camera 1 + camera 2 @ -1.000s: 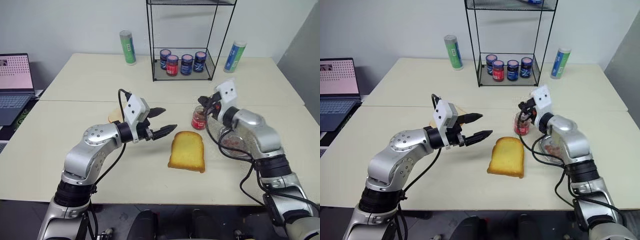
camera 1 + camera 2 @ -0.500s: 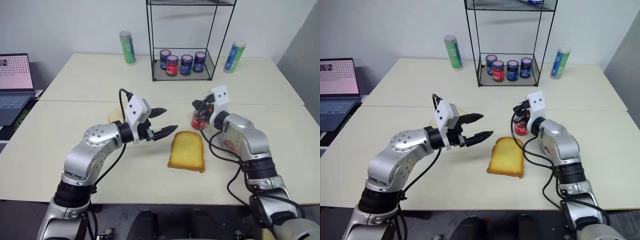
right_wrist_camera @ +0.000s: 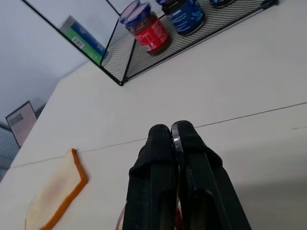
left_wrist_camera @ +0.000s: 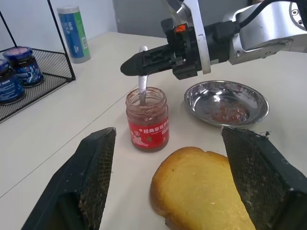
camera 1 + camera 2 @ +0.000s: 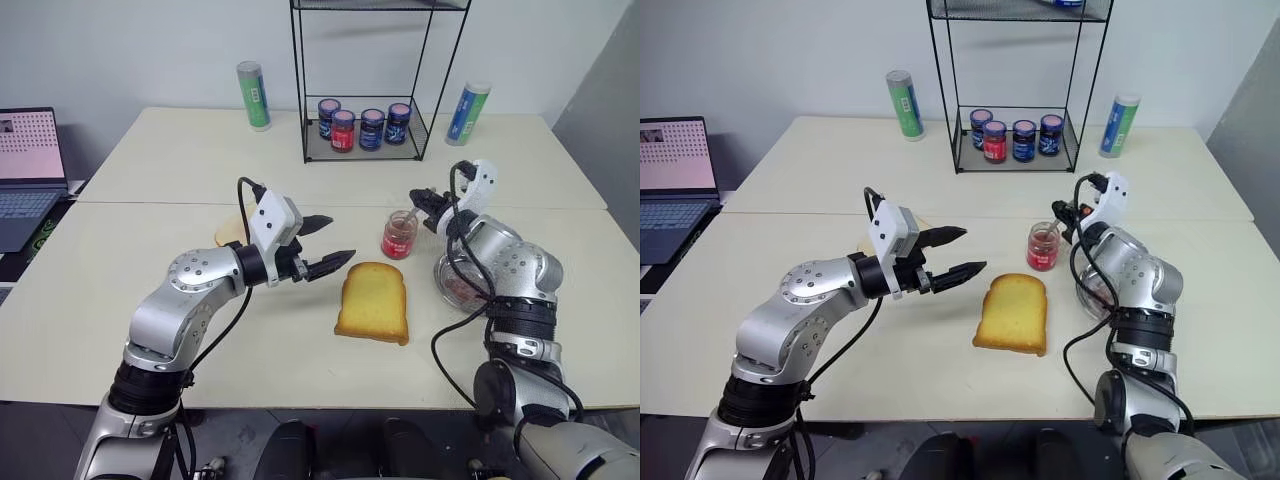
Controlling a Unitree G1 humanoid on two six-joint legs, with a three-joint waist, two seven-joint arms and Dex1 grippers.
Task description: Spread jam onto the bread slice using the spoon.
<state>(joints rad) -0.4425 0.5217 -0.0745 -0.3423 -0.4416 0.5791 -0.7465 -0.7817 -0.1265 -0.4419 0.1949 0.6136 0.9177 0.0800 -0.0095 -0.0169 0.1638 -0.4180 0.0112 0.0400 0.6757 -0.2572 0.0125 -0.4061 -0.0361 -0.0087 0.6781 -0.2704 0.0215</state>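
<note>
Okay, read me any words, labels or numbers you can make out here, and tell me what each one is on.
Jam jar, red label: white printed characters, too small to read.
Blue-lidded jars in the wire rack: labels blurred.
Green and blue canisters: print too small.
Laptop screen: unreadable.
No text can be quoted.

Right end effector point(image 5: 422, 197) swung from directly over jam jar point(image 5: 398, 235) out to its right side, wrist rolled over. Stayed clamped on spoon point(image 4: 142, 81) handle, bowl dipped in jar.
</note>
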